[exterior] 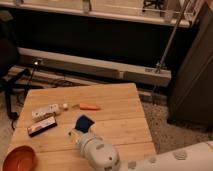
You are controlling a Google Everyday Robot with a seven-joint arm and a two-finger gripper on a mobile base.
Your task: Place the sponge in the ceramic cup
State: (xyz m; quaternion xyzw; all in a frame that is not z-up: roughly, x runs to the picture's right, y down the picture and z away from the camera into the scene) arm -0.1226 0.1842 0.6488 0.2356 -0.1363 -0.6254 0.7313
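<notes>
Raised above the table, the gripper (78,134) is right beside the blue sponge (84,121); I cannot tell its grip. The ceramic cup (20,159) sits well apart on the table (120,112).

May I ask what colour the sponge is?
The sponge is dark blue, camera view; the hand is close beside it.

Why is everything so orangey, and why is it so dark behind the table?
Camera view: warm light tints the wooden table yellowish; the wall behind it sits in deep shadow; the hand, right by the sponge, looks pale; the ceramic cup shows a soft shine inside.
</notes>
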